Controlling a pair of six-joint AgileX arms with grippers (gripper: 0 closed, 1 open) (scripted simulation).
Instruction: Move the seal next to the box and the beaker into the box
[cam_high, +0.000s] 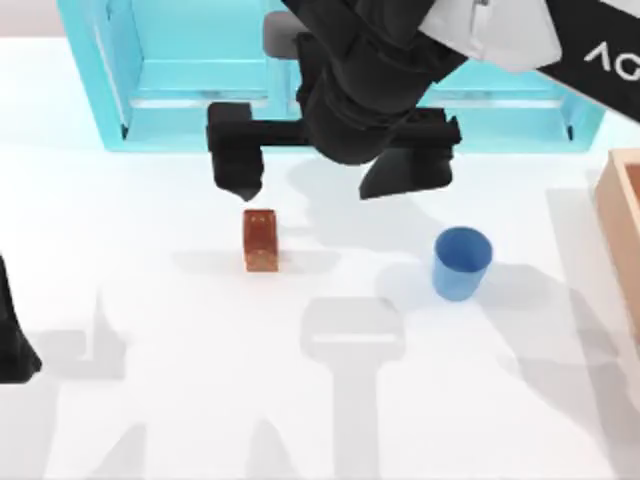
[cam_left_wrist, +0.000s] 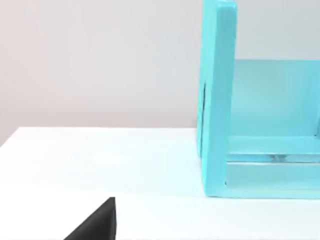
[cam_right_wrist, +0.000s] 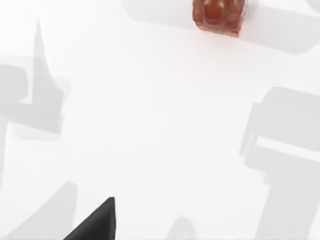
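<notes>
Upright: seal (cam_high: 260, 240) | right hand (cam_high: 325, 180) spread wide above

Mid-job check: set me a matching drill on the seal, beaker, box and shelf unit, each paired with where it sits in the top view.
Things:
1. seal
2. beaker
3. box
4. turquoise shelf unit

Places:
a. at the table's right edge, cut off by the frame
b. along the far side of the table
c. on the table left of centre, just below the right gripper
d. on the table right of centre, apart from the box

Pairs: 1-c, 2-d, 3-a, 4-b
</notes>
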